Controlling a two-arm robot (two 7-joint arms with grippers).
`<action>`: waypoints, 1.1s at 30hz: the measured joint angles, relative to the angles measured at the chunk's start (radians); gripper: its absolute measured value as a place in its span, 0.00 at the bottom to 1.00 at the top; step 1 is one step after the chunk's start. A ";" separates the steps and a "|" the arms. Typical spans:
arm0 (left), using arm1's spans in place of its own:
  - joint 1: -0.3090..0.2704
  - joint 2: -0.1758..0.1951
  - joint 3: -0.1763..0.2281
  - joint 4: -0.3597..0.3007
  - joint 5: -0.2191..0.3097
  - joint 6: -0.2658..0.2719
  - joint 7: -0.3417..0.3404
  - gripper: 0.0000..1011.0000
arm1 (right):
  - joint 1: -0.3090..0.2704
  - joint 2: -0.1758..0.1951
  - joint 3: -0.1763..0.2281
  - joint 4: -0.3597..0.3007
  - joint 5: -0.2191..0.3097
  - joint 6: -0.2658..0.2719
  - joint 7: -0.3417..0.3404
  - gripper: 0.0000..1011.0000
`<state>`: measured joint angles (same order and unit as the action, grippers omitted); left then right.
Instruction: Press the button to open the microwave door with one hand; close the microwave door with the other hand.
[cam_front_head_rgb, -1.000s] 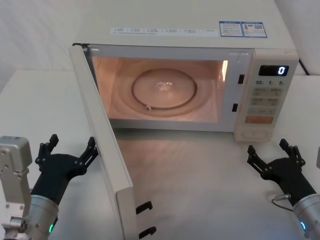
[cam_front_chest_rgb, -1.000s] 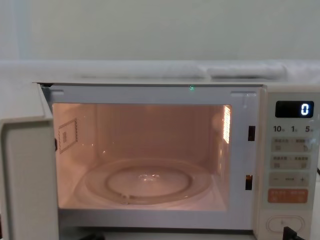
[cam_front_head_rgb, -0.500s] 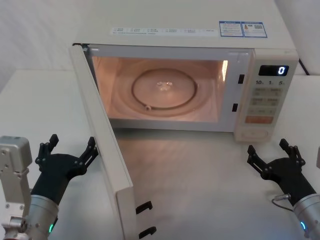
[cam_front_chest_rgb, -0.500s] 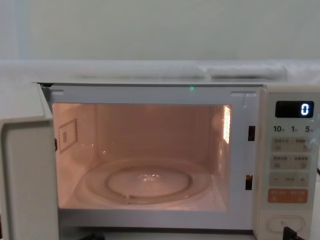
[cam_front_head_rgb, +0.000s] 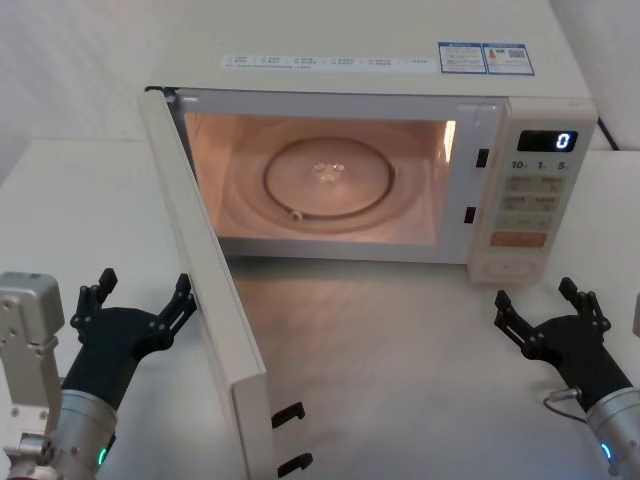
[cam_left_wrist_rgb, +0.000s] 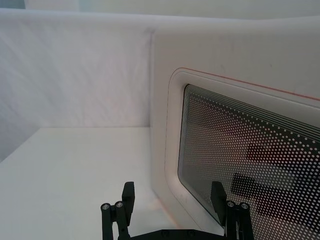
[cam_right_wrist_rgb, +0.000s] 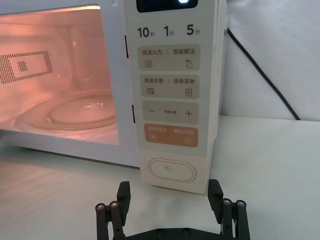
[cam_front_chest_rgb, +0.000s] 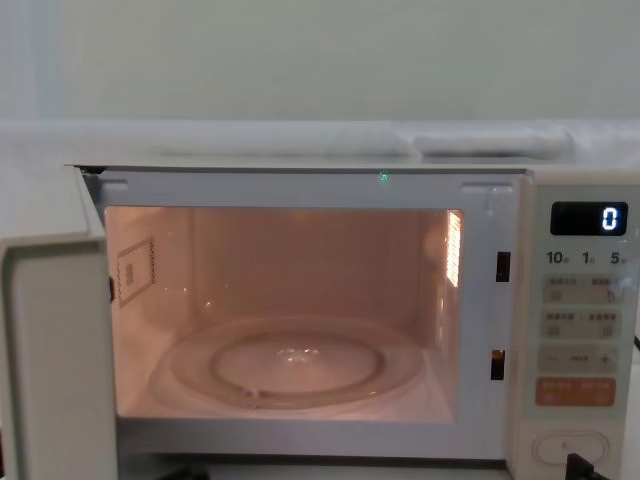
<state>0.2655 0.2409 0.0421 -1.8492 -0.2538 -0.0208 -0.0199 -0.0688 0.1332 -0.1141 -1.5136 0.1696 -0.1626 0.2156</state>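
Door open — left gripper (cam_front_head_rgb: 140, 300) is placed just outside it.
The door (cam_front_head_rgb: 205, 290) is beside its spread fingers; the right gripper (cam_front_head_rgb: 548, 312), fingers apart too, is parked before the button (cam_right_wrist_rgb: 171, 171).

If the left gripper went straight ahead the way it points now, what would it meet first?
Probably the microwave door. The left gripper, fingers open, faces the door's outer side, and its right-hand finger lines up with the mesh window's edge. The door stands swung open just ahead, though the gap is hard to judge.
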 joint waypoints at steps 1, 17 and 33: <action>0.000 0.000 0.000 0.000 0.000 0.000 0.000 0.99 | 0.000 0.000 0.000 0.000 0.000 0.000 0.000 0.99; 0.000 0.000 0.000 0.000 0.000 0.000 0.000 0.99 | 0.000 0.000 0.000 0.000 0.000 0.000 0.000 0.99; 0.000 0.000 0.000 0.000 0.000 0.000 0.000 0.99 | 0.000 0.000 0.000 0.000 0.000 0.000 0.000 0.99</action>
<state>0.2655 0.2409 0.0421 -1.8492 -0.2538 -0.0208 -0.0199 -0.0688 0.1332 -0.1140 -1.5136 0.1696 -0.1625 0.2157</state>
